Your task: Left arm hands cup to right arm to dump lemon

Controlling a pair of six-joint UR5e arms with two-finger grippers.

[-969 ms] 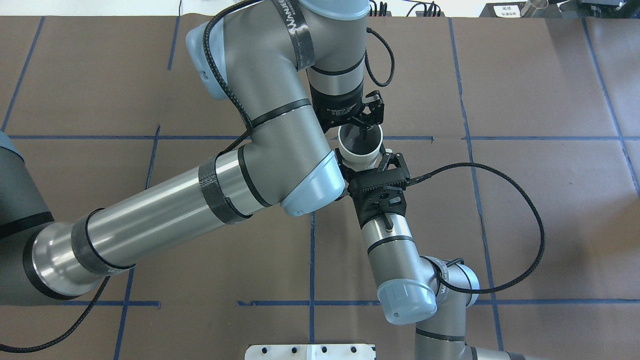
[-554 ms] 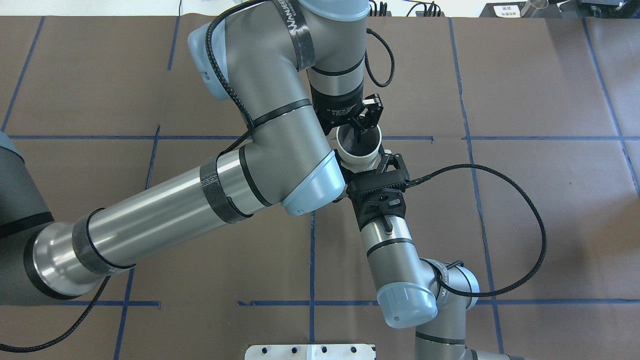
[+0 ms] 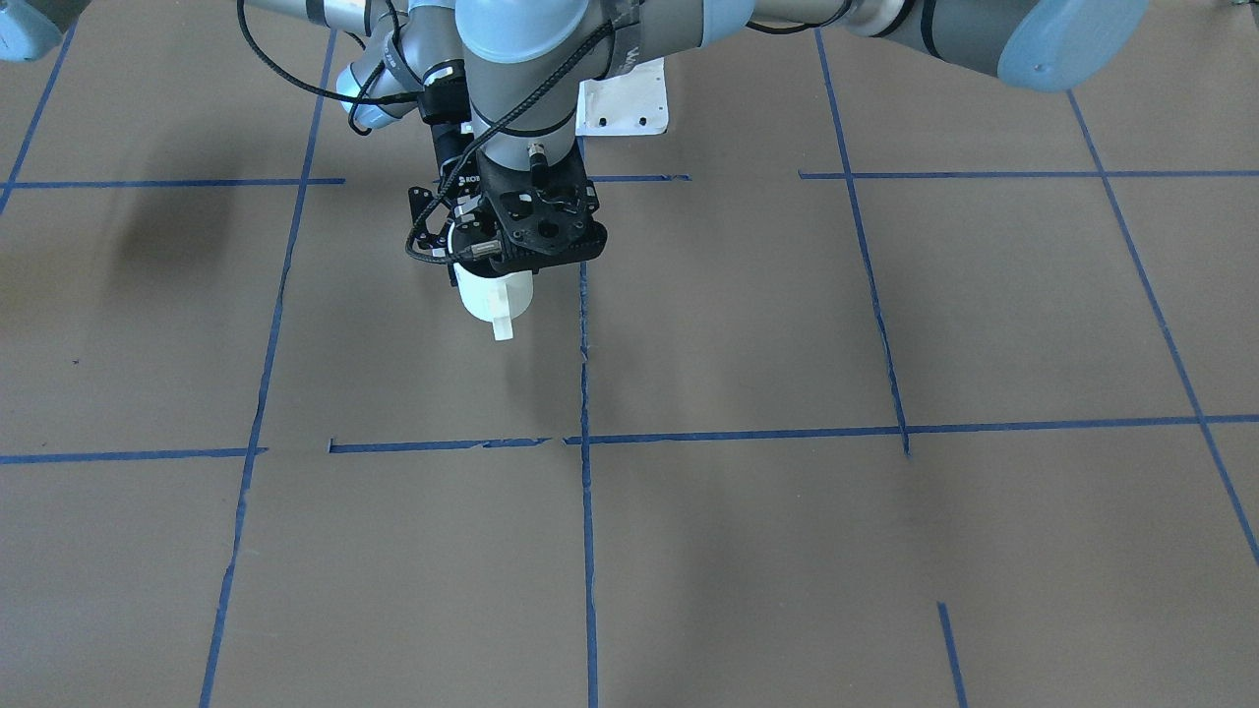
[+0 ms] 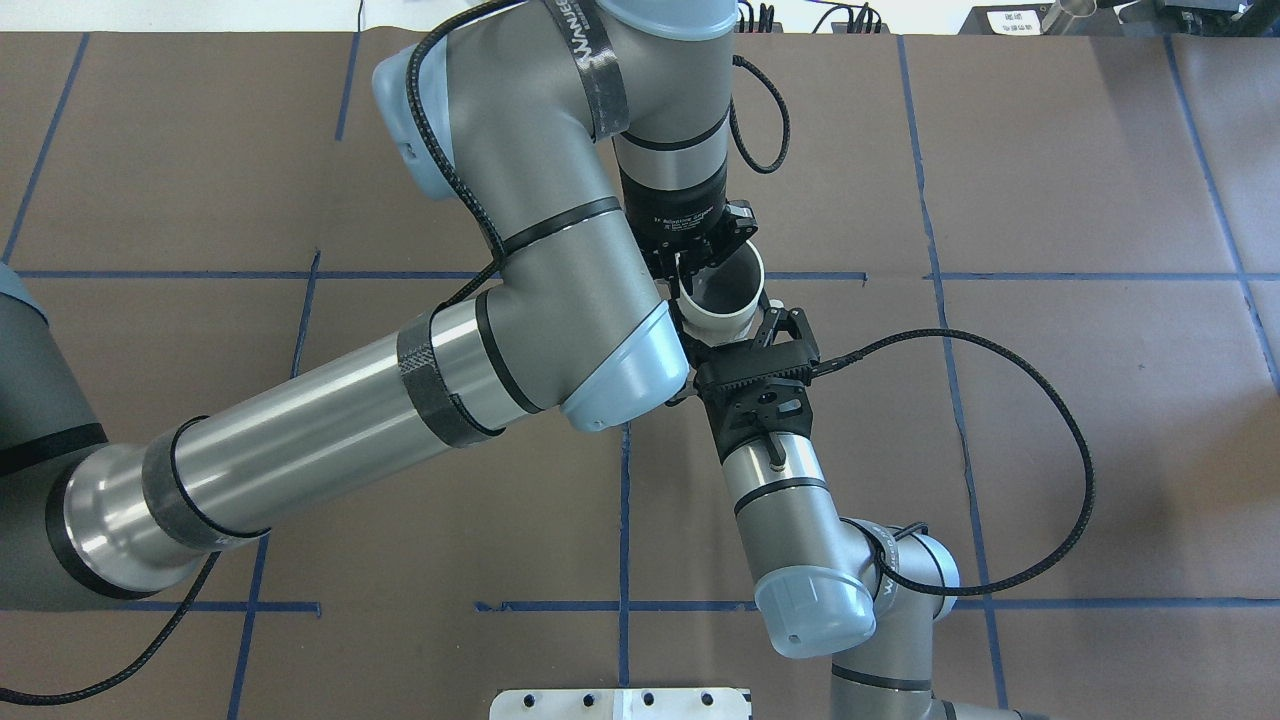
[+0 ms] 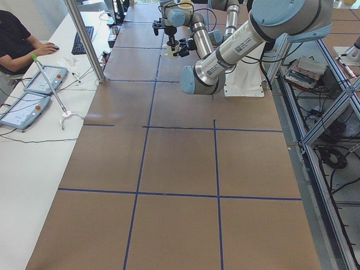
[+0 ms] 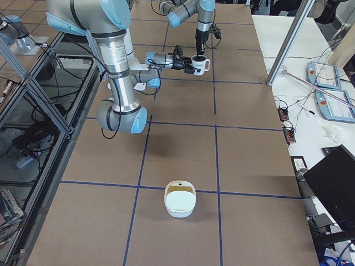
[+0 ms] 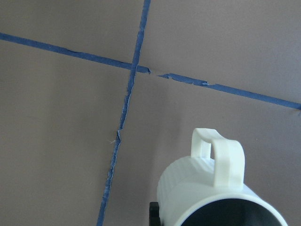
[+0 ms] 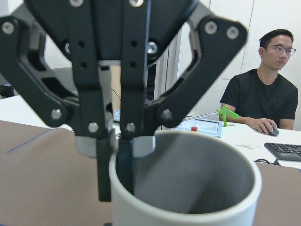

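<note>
The left arm (image 4: pixel 300 440) sweeps in from the left and turns its wrist straight down, and the left gripper (image 4: pixel 690 270) is clenched on the rim of the cup (image 4: pixel 735 290), one pad inside the wall and one outside. The cup hangs upright in the air above the table (image 4: pixel 1050 400), its handle (image 7: pixel 217 149) pointing away from the robot and touched by nothing. No lemon shows in the visible part of its grey inside. On the robot's side of it, the right gripper (image 4: pixel 727 322) reaches in level. Its fingers straddle the cup's body and seem clamped on it, though the left arm's elbow hides one finger. Behind it the right arm (image 4: pixel 780 490) runs back to the lower right. The cup looks rigid, light and fairly smooth, so a rim pinch could let it swing. The hold across the body should be steadier for tipping. A white bowl (image 6: pixel 180 204) sits well apart, toward the robot's right end.
</note>
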